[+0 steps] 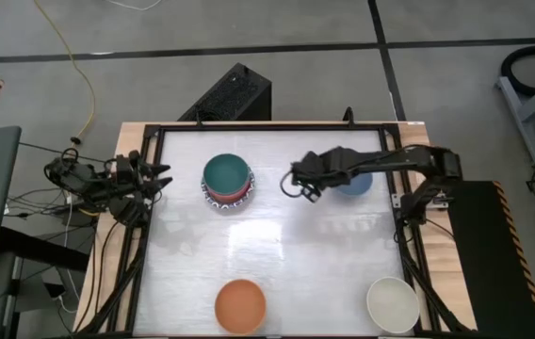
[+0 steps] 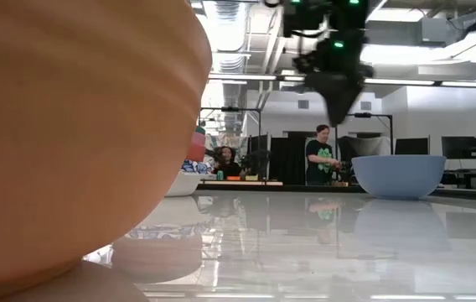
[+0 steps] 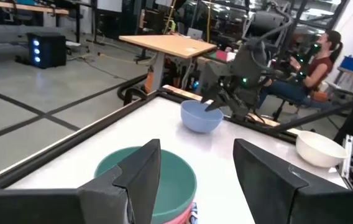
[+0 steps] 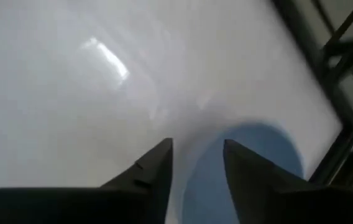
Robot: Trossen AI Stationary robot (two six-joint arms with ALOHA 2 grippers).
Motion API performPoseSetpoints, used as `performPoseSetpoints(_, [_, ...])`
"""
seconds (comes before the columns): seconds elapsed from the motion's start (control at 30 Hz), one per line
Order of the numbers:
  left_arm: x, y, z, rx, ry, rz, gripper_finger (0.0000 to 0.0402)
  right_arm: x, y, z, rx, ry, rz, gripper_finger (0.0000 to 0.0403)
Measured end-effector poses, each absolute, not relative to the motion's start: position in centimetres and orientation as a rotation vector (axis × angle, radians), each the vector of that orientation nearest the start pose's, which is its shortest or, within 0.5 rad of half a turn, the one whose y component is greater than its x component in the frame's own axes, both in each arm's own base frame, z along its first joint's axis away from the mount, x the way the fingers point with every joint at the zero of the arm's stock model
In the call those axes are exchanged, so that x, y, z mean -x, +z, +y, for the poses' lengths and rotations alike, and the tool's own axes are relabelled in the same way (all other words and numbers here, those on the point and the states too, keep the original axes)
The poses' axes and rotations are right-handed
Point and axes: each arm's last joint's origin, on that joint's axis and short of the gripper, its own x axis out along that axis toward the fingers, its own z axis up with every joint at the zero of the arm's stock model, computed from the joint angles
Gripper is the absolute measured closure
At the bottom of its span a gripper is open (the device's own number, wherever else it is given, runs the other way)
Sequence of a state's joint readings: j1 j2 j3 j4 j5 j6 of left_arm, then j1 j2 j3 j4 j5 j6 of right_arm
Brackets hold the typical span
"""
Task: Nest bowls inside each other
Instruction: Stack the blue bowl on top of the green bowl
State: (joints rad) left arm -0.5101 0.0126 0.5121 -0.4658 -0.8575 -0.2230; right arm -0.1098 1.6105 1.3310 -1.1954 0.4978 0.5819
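Bowls sat scattered: blue bowl [image 1: 355,182] under my right end effector [image 1: 303,187], fingers spread with the rim between them in the wrist view, gripping nothing. Green-topped stack [image 1: 226,182] was at the back left; orange bowl [image 1: 240,304] and cream bowl [image 1: 393,303] at the near edge. Risk I judged: closing off-centre could tip or skid the blue bowl. Left end effector [image 1: 159,182] waited spread at the table's [image 1: 305,254] left edge.
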Motion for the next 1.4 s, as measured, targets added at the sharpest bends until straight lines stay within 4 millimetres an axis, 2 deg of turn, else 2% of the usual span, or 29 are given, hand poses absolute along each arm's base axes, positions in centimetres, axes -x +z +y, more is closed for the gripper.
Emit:
performPoseSetpoints(0.13, [-3.6, 28.0, 0.4, 0.243, 0.316, -0.063, 0.0210, -26.4, 24.4, -4.5, -0.239, -0.909, 1.257, 0.0192])
performPoseSetpoints(0.27, [-3.6, 28.1, 0.4, 0.251, 0.315, -0.070, 0.0210, -25.2, 23.0, -4.3, -0.305, -0.885, 1.204, 0.0161])
performPoseSetpoints(0.57, [-3.6, 28.0, 0.4, 0.298, 0.322, -0.077, 0.0210, -24.0, 19.9, -4.1, -0.316, -0.918, 1.277, 0.0165])
performPoseSetpoints(0.67, [-3.6, 28.0, 0.5, 0.300, 0.326, -0.078, 0.0210, -24.1, 19.3, -4.1, -0.327, -0.930, 1.277, 0.0185])
performPoseSetpoints(0.73, [-3.6, 28.0, 0.5, 0.309, 0.326, -0.079, 0.0210, -24.0, 18.9, -4.1, -0.328, -0.933, 1.282, 0.0214])
performPoseSetpoints(0.93, [-3.6, 28.0, 0.5, 0.319, 0.327, -0.076, 0.0210, -24.2, 18.5, -4.0, -0.330, -0.929, 1.266, 0.0355])
performPoseSetpoints(1.0, [-3.6, 28.0, 0.5, 0.319, 0.328, -0.076, 0.0210, -24.4, 18.5, -4.1, -0.313, -0.914, 1.259, 0.0386])
performPoseSetpoints(1.23, [-3.6, 27.8, 0.5, 0.302, 0.342, -0.063, 0.0210, -25.3, 18.7, -4.3, -0.303, -0.892, 1.169, 0.0392])
performPoseSetpoints(1.4, [-3.6, 27.6, 0.6, 0.289, 0.375, -0.050, 0.0210, -27.4, 19.4, -4.6, -0.278, -0.817, 0.965, 0.0394])
